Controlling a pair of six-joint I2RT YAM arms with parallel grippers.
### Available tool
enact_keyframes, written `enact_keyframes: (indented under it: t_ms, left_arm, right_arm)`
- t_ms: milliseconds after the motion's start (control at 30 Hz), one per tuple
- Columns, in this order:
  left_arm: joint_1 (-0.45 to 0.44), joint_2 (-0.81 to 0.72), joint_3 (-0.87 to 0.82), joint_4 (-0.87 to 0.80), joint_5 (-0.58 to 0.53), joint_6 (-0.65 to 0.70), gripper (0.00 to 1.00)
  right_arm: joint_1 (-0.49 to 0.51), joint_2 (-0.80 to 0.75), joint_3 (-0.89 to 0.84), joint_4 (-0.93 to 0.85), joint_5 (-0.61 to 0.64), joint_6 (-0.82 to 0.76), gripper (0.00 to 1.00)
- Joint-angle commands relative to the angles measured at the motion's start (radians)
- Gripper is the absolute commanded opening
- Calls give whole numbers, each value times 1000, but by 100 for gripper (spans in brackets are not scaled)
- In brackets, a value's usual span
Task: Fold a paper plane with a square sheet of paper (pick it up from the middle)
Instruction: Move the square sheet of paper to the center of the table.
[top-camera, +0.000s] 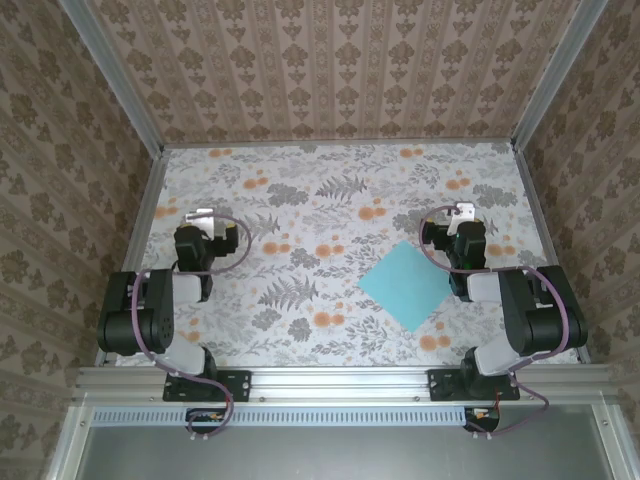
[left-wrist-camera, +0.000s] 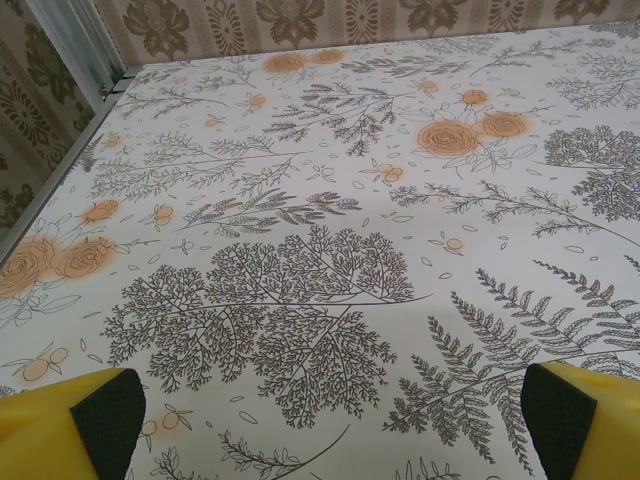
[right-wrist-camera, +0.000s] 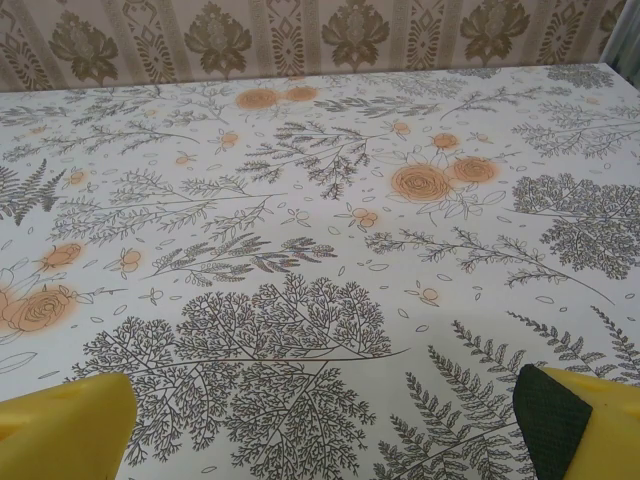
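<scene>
We're looking down on the floral tabletop (top-camera: 330, 190), and the square sheet of paper (top-camera: 403, 285) is lying flat on it. It is light turquoise and turned corner-on like a diamond. It's sitting in the right half of the tabletop, closer to the near edge than the far one. In the overhead view its right-hand corner is coming close to the right arm (top-camera: 525, 310). No part of either arm is lying across it.

Over by the left edge, the left arm (top-camera: 145, 310) is folding back on itself, with its wrist aiming toward the far edge, well apart from the sheet. From the wrist camera, the left gripper (left-wrist-camera: 335, 440) is standing with its claw spread wide. Its yellow fingers (left-wrist-camera: 50, 440) with dark pads are peeking in at the two bottom corners. Printed ferns and orange roses are showing between them, and the claw is gripping nothing.

Across to the other side, the right gripper (right-wrist-camera: 315, 430) is also gaping wide apart. One yellow finger (right-wrist-camera: 70, 430) is sitting at the bottom left, and its partner with a dark pad is at the bottom right. Patterned tabletop is stretching between them toward the wallpapered back wall (right-wrist-camera: 350, 35). From above, this wrist is hanging near the right edge, just beyond the sheet's far-right side, and is also pointing at the far edge.
</scene>
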Motion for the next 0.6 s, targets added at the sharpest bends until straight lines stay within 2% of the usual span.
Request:
enact_keyframes:
  t_ms: [0, 567]
  left_arm:
    - [-6, 6, 13, 4, 9, 13, 100]
    - [-3, 6, 15, 1, 9, 10, 100]
  right_arm:
    - [-5, 8, 1, 19, -9, -8, 100]
    - [-5, 7, 4, 14, -10, -7, 100]
